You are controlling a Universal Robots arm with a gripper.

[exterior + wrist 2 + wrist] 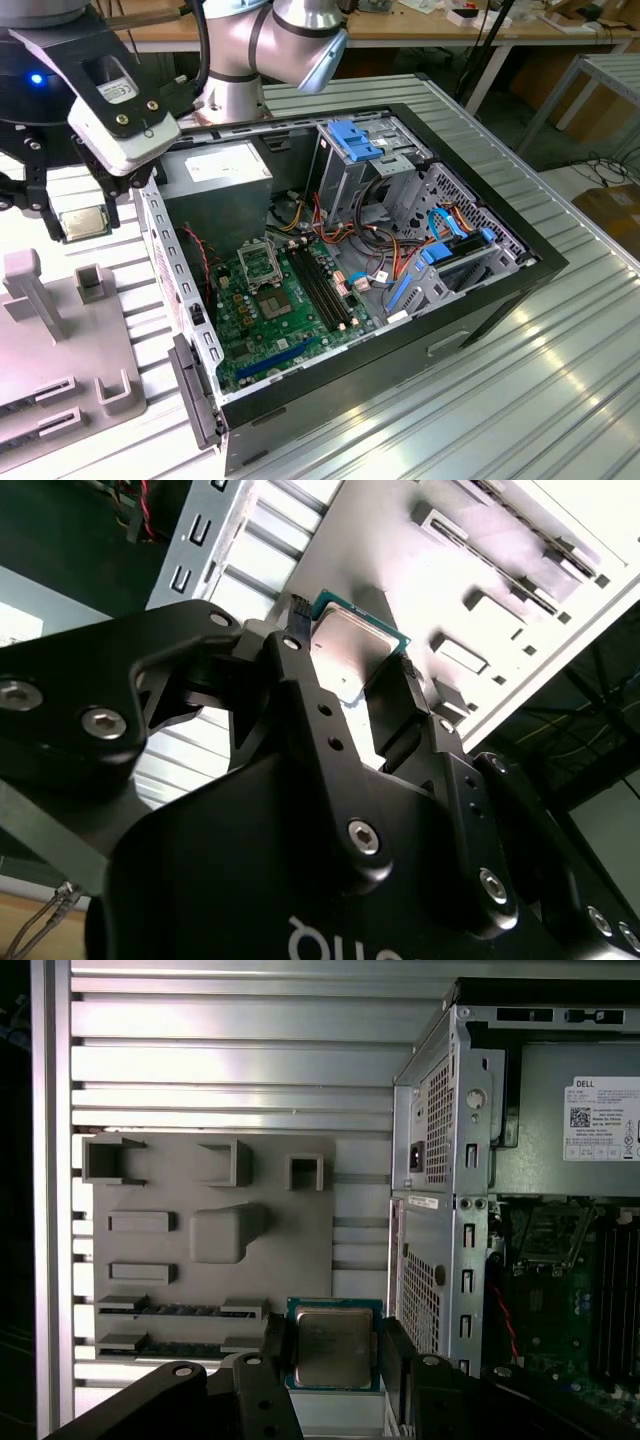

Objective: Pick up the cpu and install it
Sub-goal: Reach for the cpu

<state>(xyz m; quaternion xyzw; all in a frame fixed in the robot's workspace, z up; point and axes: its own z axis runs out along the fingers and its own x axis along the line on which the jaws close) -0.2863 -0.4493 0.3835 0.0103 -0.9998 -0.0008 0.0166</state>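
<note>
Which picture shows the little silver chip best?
The first wrist view: the cpu faces the camera, nearly whole. The second wrist view shows part of it behind the gripper; the exterior view shows it far off.

**Printed labels in and around the computer case**

Inside the computer case, a white label with dark print and a square code sits on the power supply, at the case's rear corner. A small white sticker with tiny, illegible print sits on the case's perforated rear wall. Outside the case, white lettering, only partly in view, marks the gripper body.
</note>
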